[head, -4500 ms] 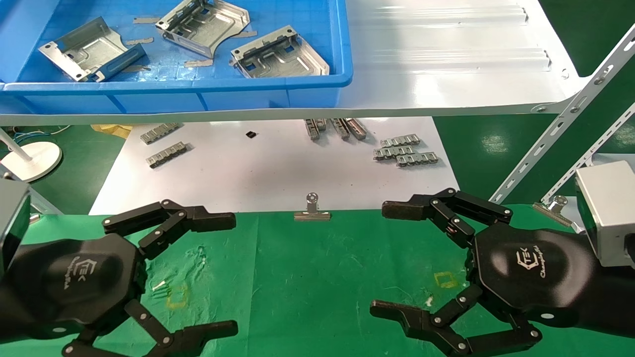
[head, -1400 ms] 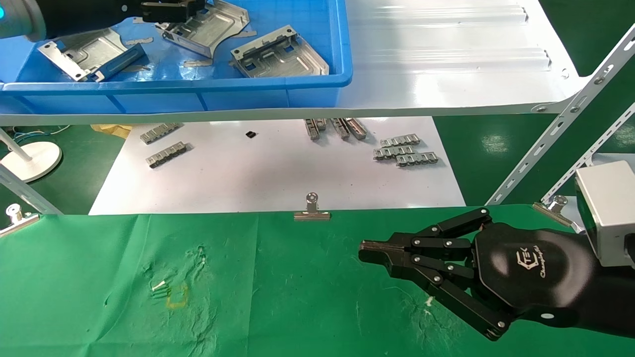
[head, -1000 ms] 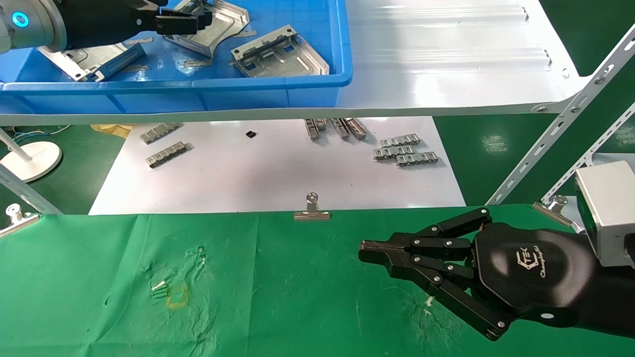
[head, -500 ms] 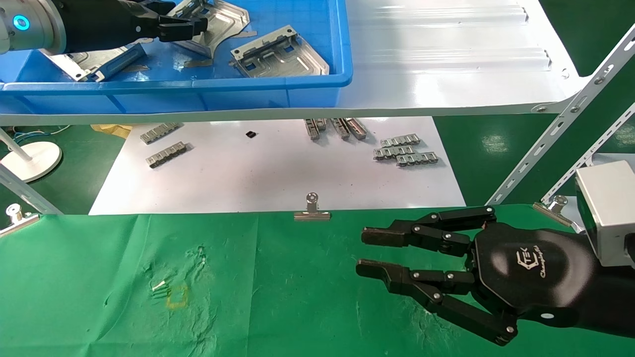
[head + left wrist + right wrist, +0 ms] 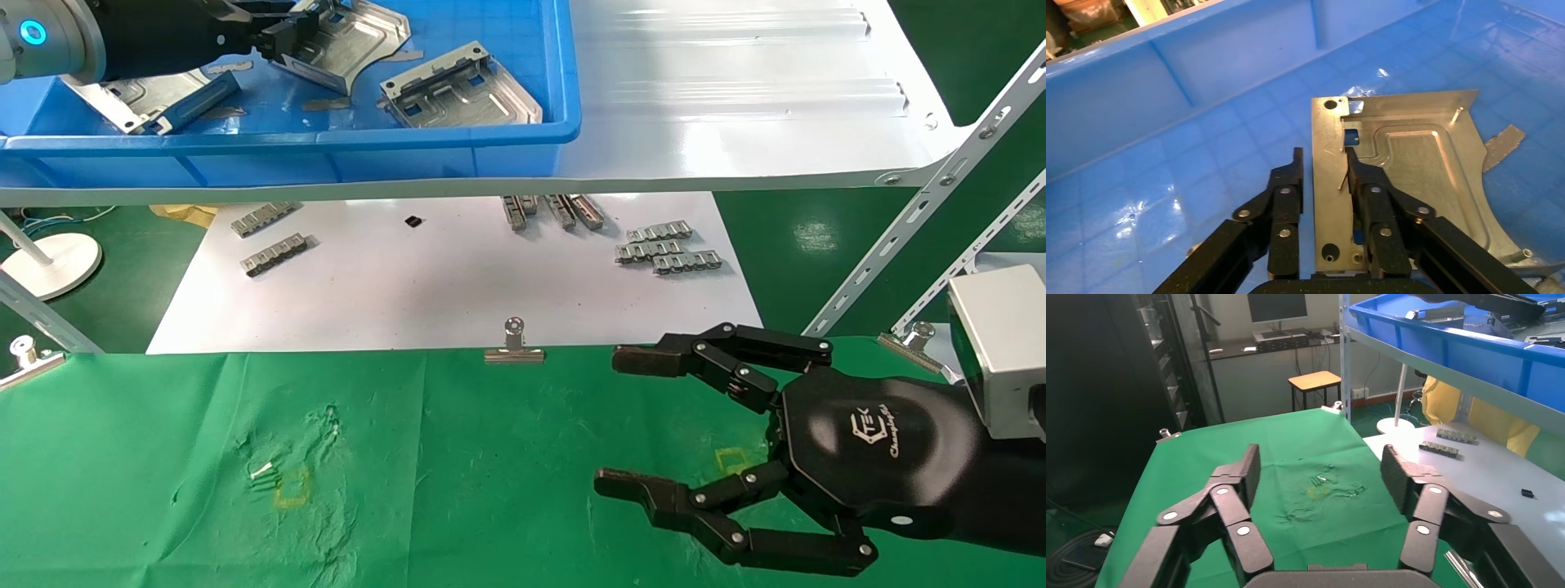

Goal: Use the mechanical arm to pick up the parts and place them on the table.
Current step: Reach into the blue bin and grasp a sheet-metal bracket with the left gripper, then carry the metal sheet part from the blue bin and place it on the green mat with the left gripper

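So the part [image 5: 1401, 177] being grabbed sits inside the blue bin [image 5: 458, 147] up on the white shelf [image 5: 735, 114], and the left gripper [image 5: 1324, 168] has its fingers closing on the part's raised edge, one finger either side. Two more parts lie in the bin, one [image 5: 462, 90] toward the shelf's bare end, one [image 5: 143, 86] under the left arm. Below the shelf, the right gripper [image 5: 621, 425] hovers over the green table [image 5: 458, 474], fingers spread wide, holding nothing.

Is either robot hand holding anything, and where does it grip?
The left gripper holds nothing yet, but is closing on a metal part at its folded side edge; the right gripper holds nothing.
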